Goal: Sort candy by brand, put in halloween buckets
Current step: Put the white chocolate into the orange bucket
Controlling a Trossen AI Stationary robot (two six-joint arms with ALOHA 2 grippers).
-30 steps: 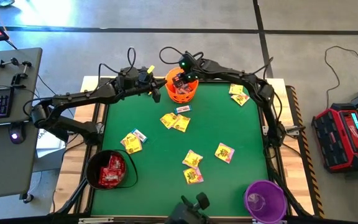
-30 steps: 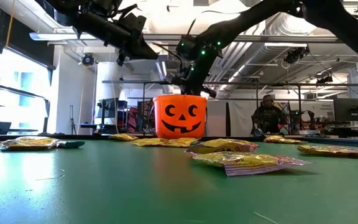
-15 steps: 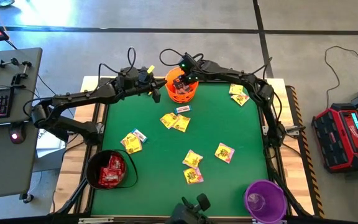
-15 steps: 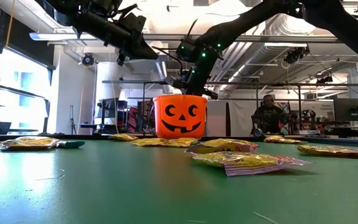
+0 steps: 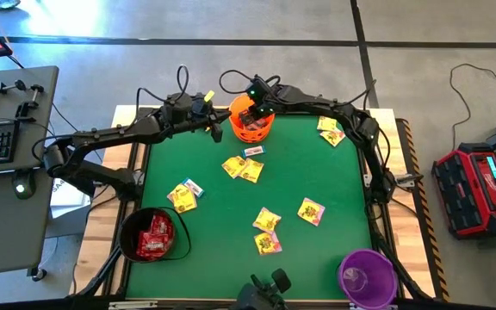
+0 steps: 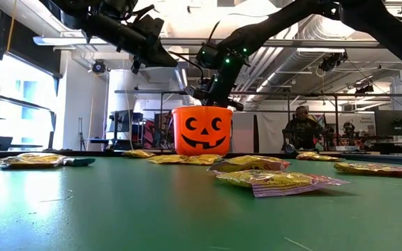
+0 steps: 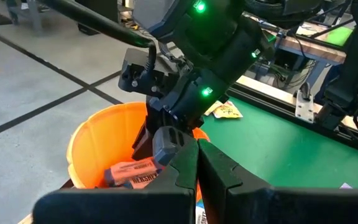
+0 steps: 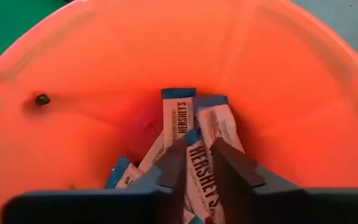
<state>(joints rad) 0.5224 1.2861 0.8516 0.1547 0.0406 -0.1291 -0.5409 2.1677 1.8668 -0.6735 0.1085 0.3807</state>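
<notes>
Right arm: we see it reaching along the far edge of the counter [image 5: 317, 172], its right claw [image 8: 194, 163] pointing down into the orange bucket [image 5: 251, 120]

Right claw state: fingers [image 8: 169, 163] a little apart with a white-and-blue packet [image 8: 201, 174] standing between them; we can't tell whether it's pinched or just loose there

Left arm: stretched in from the left side, left claw [image 7: 196, 155] hovering just beside the orange bucket's rim, off the counter's far left corner

Left claw state: fully closed, nothing in it as far as we can see

Orange bucket: far edge of the counter near the middle, face pattern showing in the low view, several white-and-blue packets [image 8: 178, 118] leaning on its inner wall

Black bucket [image 5: 151, 234]: near left corner, full of red packets [image 5: 155, 234]

Purple bucket [image 5: 367, 275]: near right corner

Loose candy: yellow packets [image 5: 267, 222] scattered over the green; a pair at mid-left [image 5: 182, 196], a pair near the middle [image 5: 241, 167], a pair at the far right edge [image 5: 330, 129]

Open room: the green between the yellow packets and toward the near right is mostly bare, so plenty of space there; it's tight around the orange bucket with both claws close

Writing: HERSHEY'S reads clearly on the white-and-blue packets in the bucket
</notes>
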